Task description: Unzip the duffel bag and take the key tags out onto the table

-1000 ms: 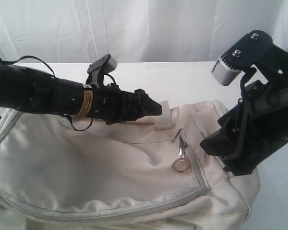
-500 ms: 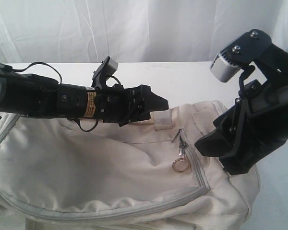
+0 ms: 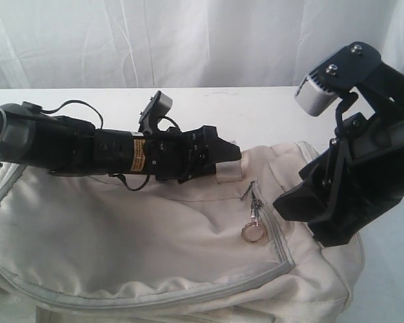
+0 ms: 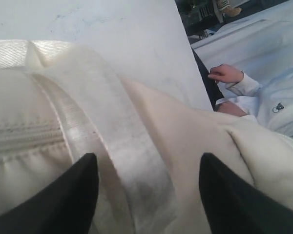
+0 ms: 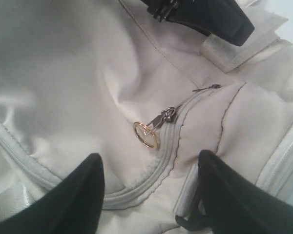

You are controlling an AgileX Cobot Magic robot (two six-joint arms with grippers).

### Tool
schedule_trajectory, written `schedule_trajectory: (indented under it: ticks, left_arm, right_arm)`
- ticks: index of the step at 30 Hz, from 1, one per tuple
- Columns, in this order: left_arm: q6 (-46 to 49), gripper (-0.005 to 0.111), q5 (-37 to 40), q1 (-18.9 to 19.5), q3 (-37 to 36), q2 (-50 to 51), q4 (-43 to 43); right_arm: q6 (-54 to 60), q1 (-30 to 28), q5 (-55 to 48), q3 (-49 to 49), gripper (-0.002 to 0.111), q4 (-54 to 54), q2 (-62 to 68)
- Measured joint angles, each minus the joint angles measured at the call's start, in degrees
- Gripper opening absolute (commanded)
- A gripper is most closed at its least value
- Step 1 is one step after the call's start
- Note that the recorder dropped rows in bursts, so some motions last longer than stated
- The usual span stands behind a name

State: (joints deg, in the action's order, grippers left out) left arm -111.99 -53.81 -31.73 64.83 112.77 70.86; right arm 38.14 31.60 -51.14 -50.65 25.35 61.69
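The cream duffel bag fills the near part of the white table, its curved grey zipper shut. A gold ring hangs from the zipper pull. My left gripper reaches in low over the bag, open, its jaws standing either side of the glossy webbing handle without pinching it. Over the bag's right end hovers my right gripper, open and empty, just short of the ring. The key tags are hidden.
A white curtain hangs behind the table. In the left wrist view a person's hand shows beyond the table's far edge. A black buckle on a grey strap lies by one right finger.
My left arm has dropped lower and pushed right onto the webbing handle, its jaws narrowing. The right gripper shifted slightly left at first, then held still.
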Motion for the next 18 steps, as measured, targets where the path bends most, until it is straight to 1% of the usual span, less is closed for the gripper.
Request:
schedule_trajectory:
  ticks: [2,4,6,10,13,18]
  left_arm:
    - [0.2,0.061,-0.1,-0.8,1.4,1.0,-0.5]
    - [0.2,0.052,-0.5,-1.7,2.8,1.8,-0.6]
    - [0.7,0.037,-0.6,-2.3,3.7,2.1,-0.6]
    - [1.2,0.002,0.0,-2.6,4.8,2.4,-0.6]
    - [2.2,0.0,1.0,-2.6,4.9,2.4,-1.3]
    - [3.2,0.0,0.1,-2.4,4.9,2.4,-6.4]
  right_arm:
    - [0.0,0.0,-0.3,0.0,0.054,0.0,0.0]
    - [0.0,0.0,-1.0,0.0,0.054,0.0,0.0]
    - [0.0,0.0,-1.3,0.0,0.054,0.0,0.0]
    - [0.0,0.0,-1.7,0.0,0.054,0.0,0.0]
    - [0.0,0.0,-3.4,0.0,0.054,0.0,0.0]
    - [0.0,0.0,-5.5,0.0,0.054,-0.6,0.0]
